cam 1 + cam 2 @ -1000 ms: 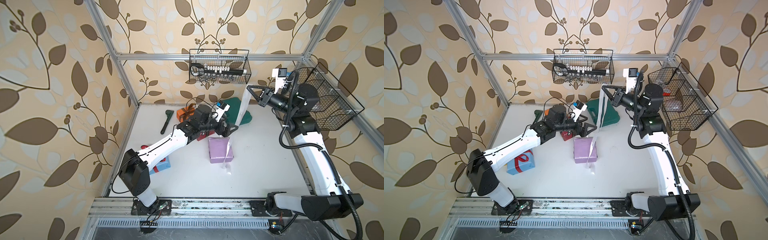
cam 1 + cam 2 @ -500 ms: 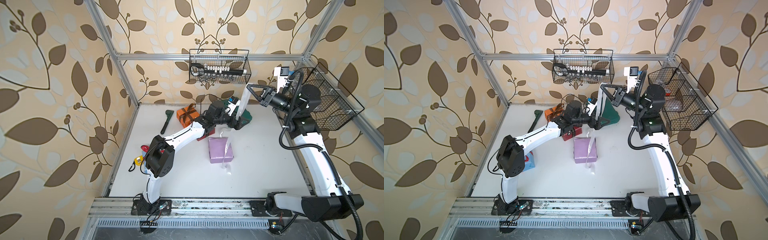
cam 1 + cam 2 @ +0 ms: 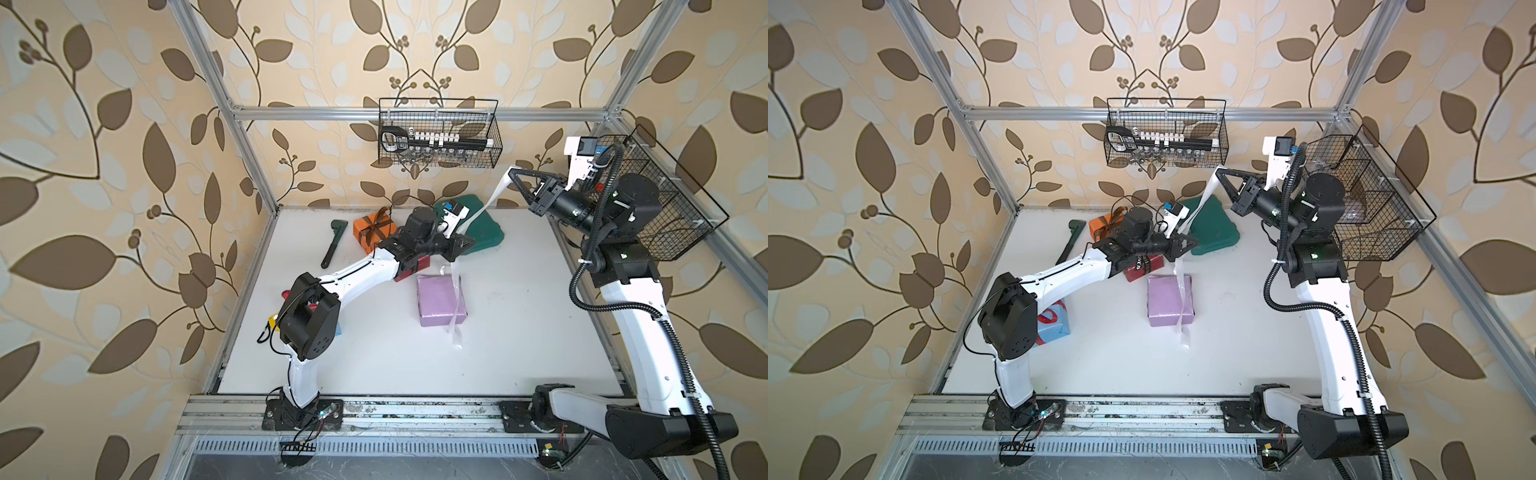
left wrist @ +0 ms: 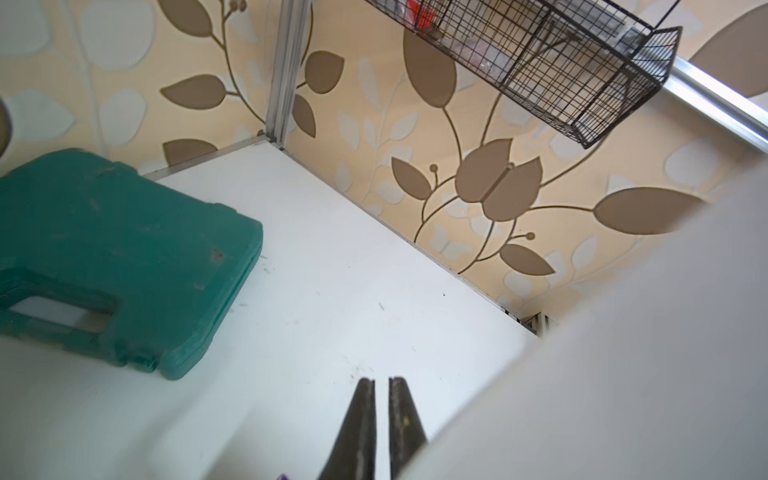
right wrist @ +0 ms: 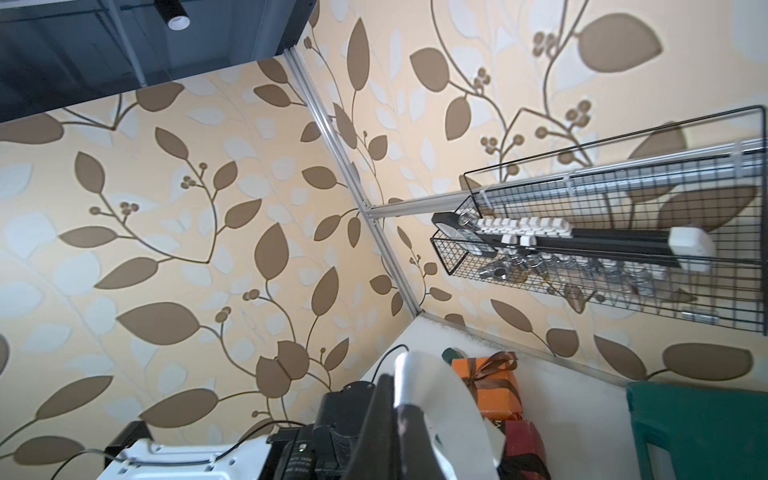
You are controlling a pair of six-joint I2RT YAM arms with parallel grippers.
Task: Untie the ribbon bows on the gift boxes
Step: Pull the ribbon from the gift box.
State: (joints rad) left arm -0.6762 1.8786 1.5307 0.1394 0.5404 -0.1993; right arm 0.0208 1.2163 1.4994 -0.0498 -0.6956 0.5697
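We judge the task about a quarter done. The white ribbon (image 3: 488, 203) of the lilac box (image 3: 438, 301), which sits near the centre of the table (image 3: 519, 332), no longer forms a bow. Its strands lie loose across the lid and one tail trails onto the table toward 6 o'clock. The other end rises toward 1 o'clock to the right gripper (image 3: 510, 173), which pinches it high above the green tool case (image 3: 484, 235).

The left gripper (image 3: 1192, 242) sits at that slanted stretch, just at 12 o'clock of the lilac box. In the left wrist view its fingers (image 4: 365, 415) are drawn almost together with a thin slit between them. We cannot tell whether the ribbon is caught there.

Three boxes seem left to do:
- **Orange box** (image 3: 370, 232), at 11 o'clock: the brown bow (image 5: 494, 368) has its loops intact.
- **Dark red box** (image 3: 1148, 268), under the left forearm: the black lettered ribbon (image 3: 1142, 261) shows, but its knot is hidden.
- **Light blue box** (image 3: 1059, 328), at 8 o'clock: the red ribbon (image 3: 1047, 319) shows only as a curve, and we take it as still tied.

Compared with a second ago, the left jaws, then spread wide, have narrowed. That gripper has gone toward 1 o'clock to meet the ribbon. The left elbow has risen, uncovering the orange box and hiding much of the blue one. The ribbon then hung nearly straight down and now slants. The right gripper has moved a little to the right.
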